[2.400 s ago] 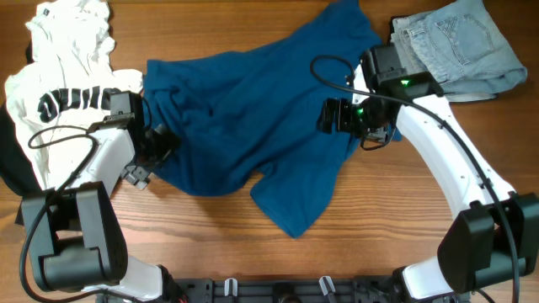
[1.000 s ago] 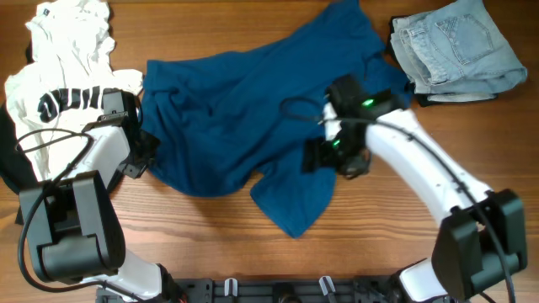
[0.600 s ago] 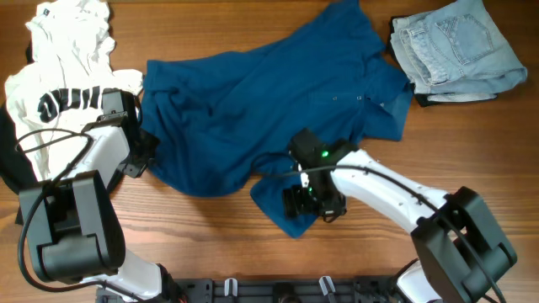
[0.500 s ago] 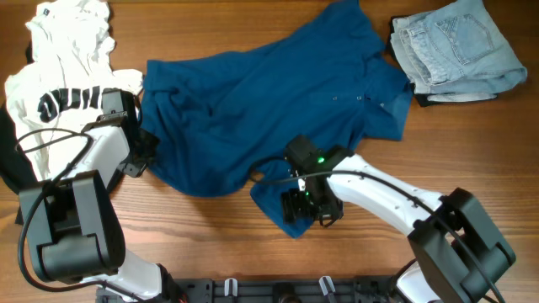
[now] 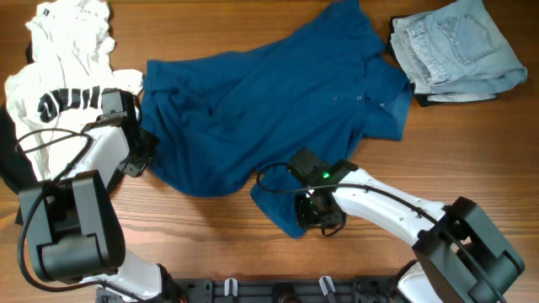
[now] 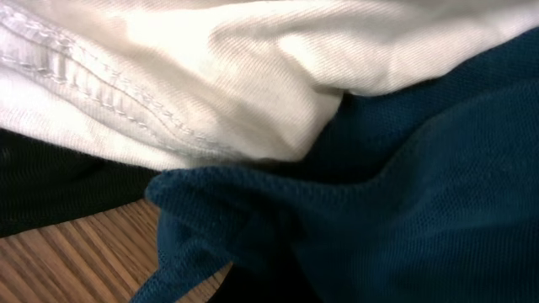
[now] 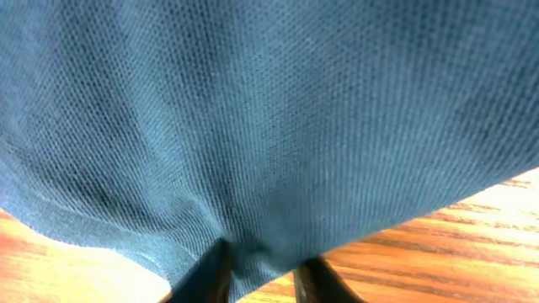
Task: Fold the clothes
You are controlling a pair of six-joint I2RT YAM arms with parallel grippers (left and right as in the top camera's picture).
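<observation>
**A:** What is laid out, left to right?

**B:** Item one, far left: pair of white trousers [image 5: 63, 88] with black lettering, bunched in a heap. A black garment [image 5: 10, 160] shows beneath its edge. Both are soft and unfolded.

**A:** And the arm there?

**B:** The left end effector [image 5: 141, 151] sits where the trousers meet the left edge of the teal shirt [image 5: 253, 93]. Its fingers are shut on the shirt's edge.

**A:** Item two?

**B:** The teal shirt: large and rumpled, spread across the middle of the tabletop [image 5: 202, 244]. It has small buttons toward the right, and one flap trails toward the near edge. The knit is fine, so I judge it light and limp. It should drape and drag rather than keep its shape. It is best taken at a hem or corner, with one hold on each side.

**A:** The right arm?

**B:** The right end effector [image 7: 261, 268] is down on that near flap. Its fingers are drawn close, with a pucker of teal cloth pinched between them by the hem.

**A:** Item three?

**B:** Jeans [image 5: 455, 46] in pale denim, roughly folded in the far right corner, near the shirt's collar end. They are probably heavier and stiffer than the rest.

**A:** Surface and room?

**B:** The wood-grain tabletop looks smooth, so cloth should slide on it. Bare wood shows mainly along the near side. With garments at both ends, folding room looks tight.
</observation>
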